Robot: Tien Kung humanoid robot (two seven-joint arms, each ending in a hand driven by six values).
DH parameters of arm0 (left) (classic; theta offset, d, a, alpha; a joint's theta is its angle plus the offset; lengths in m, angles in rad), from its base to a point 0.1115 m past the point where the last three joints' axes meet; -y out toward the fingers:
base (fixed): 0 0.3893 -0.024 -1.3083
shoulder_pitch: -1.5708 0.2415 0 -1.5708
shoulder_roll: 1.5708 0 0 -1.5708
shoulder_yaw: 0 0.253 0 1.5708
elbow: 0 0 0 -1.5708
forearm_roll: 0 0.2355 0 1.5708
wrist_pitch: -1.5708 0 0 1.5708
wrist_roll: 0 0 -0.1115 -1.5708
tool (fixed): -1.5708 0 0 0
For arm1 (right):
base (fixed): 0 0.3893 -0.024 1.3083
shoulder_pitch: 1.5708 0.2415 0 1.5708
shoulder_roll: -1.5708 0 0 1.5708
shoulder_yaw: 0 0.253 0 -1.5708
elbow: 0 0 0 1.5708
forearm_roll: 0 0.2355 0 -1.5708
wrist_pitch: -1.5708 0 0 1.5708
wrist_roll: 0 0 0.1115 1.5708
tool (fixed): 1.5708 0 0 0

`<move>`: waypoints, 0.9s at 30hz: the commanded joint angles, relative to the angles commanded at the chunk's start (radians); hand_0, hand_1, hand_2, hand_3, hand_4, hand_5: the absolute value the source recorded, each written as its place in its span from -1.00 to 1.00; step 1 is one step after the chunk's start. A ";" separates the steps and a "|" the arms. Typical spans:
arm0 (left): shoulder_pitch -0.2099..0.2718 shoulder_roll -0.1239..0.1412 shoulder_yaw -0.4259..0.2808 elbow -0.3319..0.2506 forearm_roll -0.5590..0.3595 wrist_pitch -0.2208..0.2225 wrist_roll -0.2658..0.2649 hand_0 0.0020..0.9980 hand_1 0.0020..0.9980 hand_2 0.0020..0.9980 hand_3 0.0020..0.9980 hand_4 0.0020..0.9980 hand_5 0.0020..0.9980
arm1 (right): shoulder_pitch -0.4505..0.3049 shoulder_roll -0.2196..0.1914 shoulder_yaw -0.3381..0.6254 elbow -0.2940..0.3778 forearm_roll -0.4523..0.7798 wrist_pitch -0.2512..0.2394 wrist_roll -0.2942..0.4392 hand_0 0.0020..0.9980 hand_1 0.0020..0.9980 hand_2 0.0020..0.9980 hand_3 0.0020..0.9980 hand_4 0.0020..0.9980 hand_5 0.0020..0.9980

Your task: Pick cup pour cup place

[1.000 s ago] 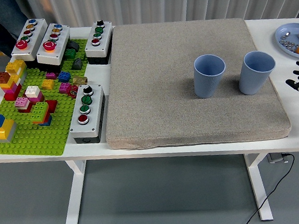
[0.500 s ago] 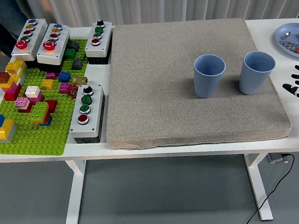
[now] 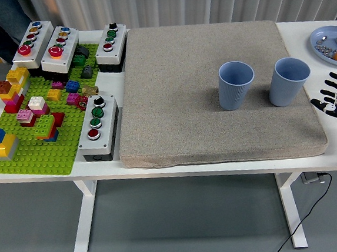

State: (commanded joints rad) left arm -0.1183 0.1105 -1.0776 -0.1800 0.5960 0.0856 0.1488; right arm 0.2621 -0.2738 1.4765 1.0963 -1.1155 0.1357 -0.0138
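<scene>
At the near right edge of the white counter (image 3: 336, 152), the robot's right hand (image 3: 334, 98) enters with its fingers (image 3: 326, 93) spread and holding nothing, just beside the right edge of the grey mat (image 3: 212, 87). Just to its left and slightly farther, the right cup (image 3: 288, 81) stands upright on the mat, near the hand but apart from it; the left cup (image 3: 236, 85) stands beside it, further left, with a gap between them. Both look like light, thin-walled ribbed blue cups, probably easy to tip or squeeze out of shape, so a gentle wrap around the mid-wall seems the sensible hold. At the far right a blue plate (image 3: 320, 35) holds small items. The left hand is out of view.
</scene>
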 joint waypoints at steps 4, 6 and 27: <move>-0.001 0.000 0.006 0.000 -0.005 -0.001 -0.001 0.43 0.32 0.47 0.31 -0.06 0.99 | 0.008 0.007 -0.006 -0.007 -0.002 -0.002 0.001 0.85 0.70 0.83 0.91 0.73 -0.36; -0.002 0.000 0.006 0.000 -0.005 -0.001 -0.002 0.43 0.32 0.47 0.31 -0.06 0.99 | 0.010 0.008 -0.007 -0.009 -0.003 -0.002 0.001 0.85 0.70 0.83 0.91 0.73 -0.36; -0.008 0.000 0.006 0.000 -0.005 -0.001 -0.003 0.43 0.32 0.47 0.31 -0.06 0.99 | 0.058 0.035 -0.054 -0.029 -0.008 -0.011 0.001 0.85 0.70 0.83 0.90 0.73 -0.35</move>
State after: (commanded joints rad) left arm -0.1267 0.1103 -1.0714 -0.1800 0.5906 0.0843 0.1458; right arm 0.3205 -0.2383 1.4224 1.0673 -1.1237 0.1250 -0.0131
